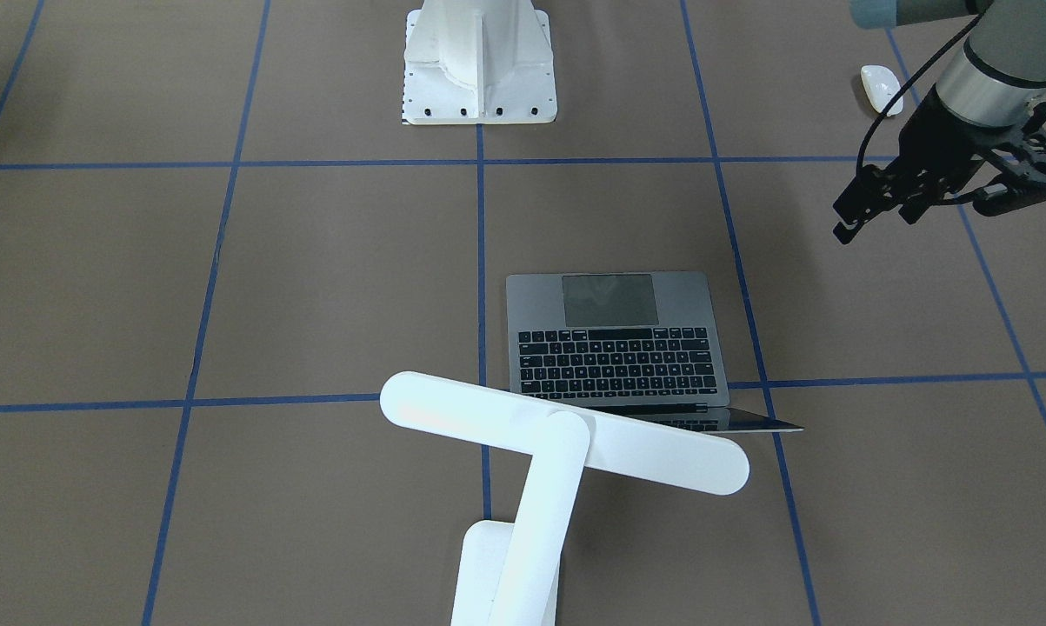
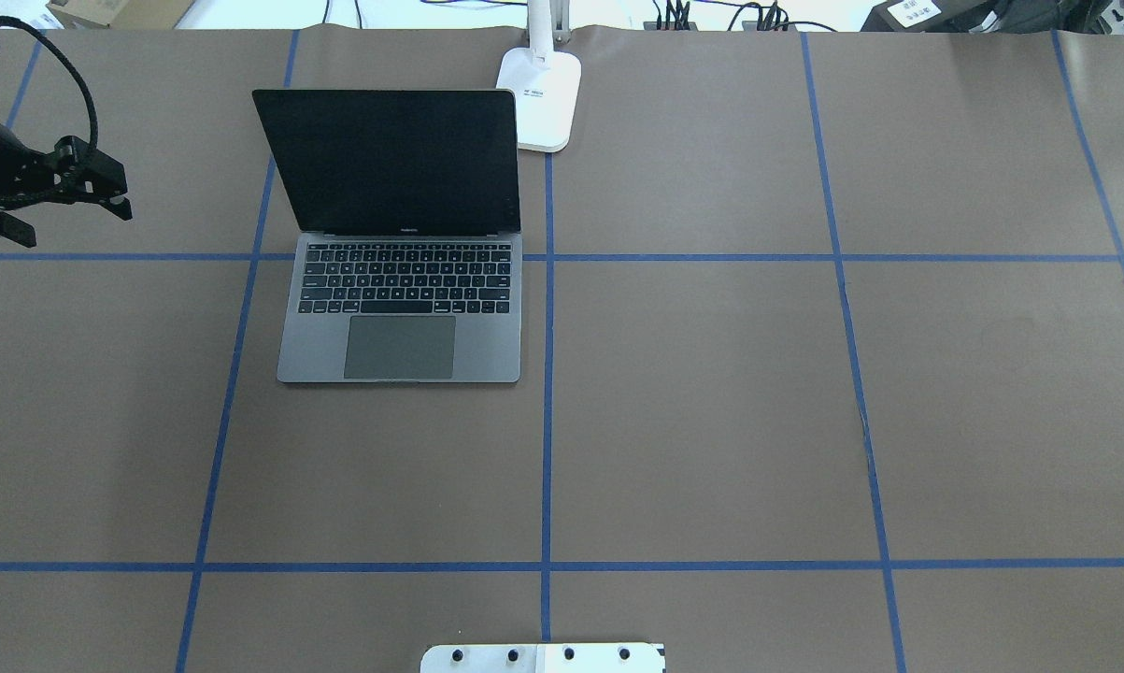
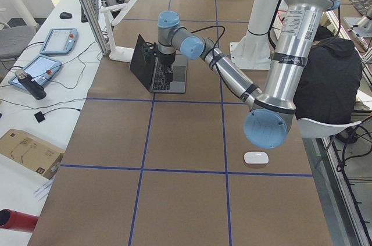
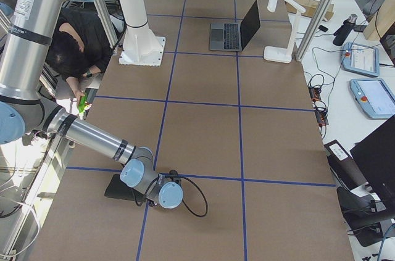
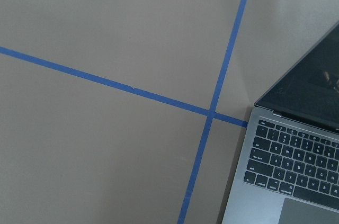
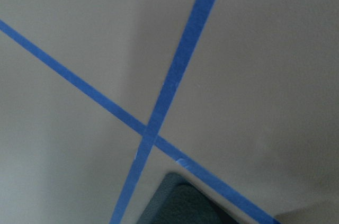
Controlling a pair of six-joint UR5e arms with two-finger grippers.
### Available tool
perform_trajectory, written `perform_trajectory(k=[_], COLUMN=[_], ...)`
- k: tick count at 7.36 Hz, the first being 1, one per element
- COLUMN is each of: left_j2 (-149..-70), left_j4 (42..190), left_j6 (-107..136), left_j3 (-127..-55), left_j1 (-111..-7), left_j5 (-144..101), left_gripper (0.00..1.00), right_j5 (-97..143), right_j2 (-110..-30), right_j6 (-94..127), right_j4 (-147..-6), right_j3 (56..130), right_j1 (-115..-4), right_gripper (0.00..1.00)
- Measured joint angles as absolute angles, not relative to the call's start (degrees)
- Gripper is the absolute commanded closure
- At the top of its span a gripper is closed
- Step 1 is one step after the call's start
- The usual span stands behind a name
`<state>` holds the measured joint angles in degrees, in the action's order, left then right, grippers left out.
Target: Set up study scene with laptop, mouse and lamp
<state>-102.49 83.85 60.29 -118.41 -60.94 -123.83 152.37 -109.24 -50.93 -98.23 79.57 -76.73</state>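
Here, my left gripper (image 2: 74, 222) hangs with jaws released and empty, while the right gripper (image 4: 141, 198) holds its own open too. The laptop (image 2: 400, 318) lies open near the left jaws, toward the table's middle, and the lamp (image 2: 545, 93) stands beyond it, base just beside the screen's far corner. The mouse (image 1: 881, 87) rests apart on the robot's side of those jaws.

Under even, bright light, my flat brown paper-covered table (image 2: 711, 421) is gridded with blue tape lines (image 2: 547, 421). In the left-end view, at 9 o'clock, a white side bench (image 3: 17, 124) carries two blue-grey tablet pendants (image 3: 38, 70) and a cardboard box (image 3: 29, 152). Silver aluminium posts (image 3: 89, 10) rise at 11 o'clock.
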Motion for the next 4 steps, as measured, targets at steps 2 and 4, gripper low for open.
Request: perform_trajectory(k=[2,4], left_j2=[-102.5,-102.5], left_j4=[83.8,83.8], left_j6=[60.3,60.2], left_j3=[-118.7,-119.0], left_j1=[-60.9,-61.0], left_j5=[-123.7,-123.6], left_gripper=[0.0,0.0], right_j5=[152.5,152.7], right_j2=[-109.5,-109.8], right_j6=[-51.1,-51.4], right_j4=[-98.3,-98.3], right_j3=[79.1,78.7], right_j1=[-76.7,-76.6], right_gripper=[0.26,1.0])
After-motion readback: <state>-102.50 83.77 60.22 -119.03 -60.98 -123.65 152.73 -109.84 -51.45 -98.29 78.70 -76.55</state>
